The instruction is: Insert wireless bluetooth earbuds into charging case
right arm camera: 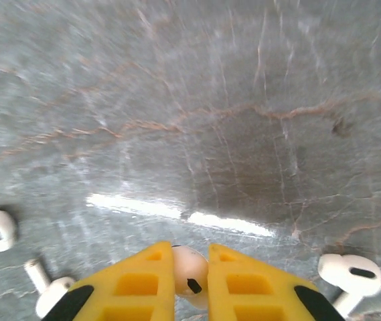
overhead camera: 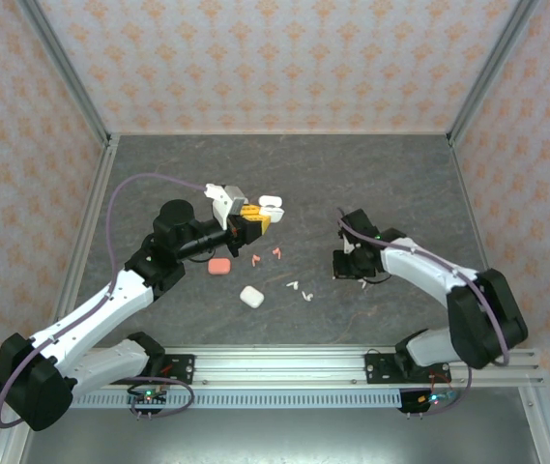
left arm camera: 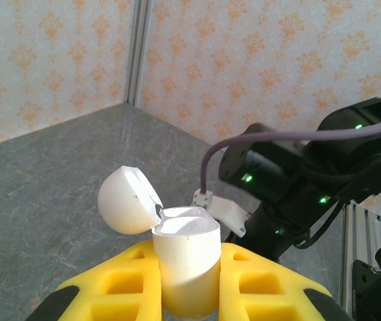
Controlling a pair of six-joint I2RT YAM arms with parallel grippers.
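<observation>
Left jaws clamped on the body of an open white charging case [left arm camera: 189, 257], held upright above the surface [overhead camera: 371, 184]; lid [left arm camera: 126, 200] hinged back, presumably so the wells face up for loading; right jaws pinched shut on one white earbud [right arm camera: 187, 269] down at the surface; other loose earbuds [right arm camera: 351, 274] lie just beside it; the gripped bud looks ready to carry to the case.
</observation>
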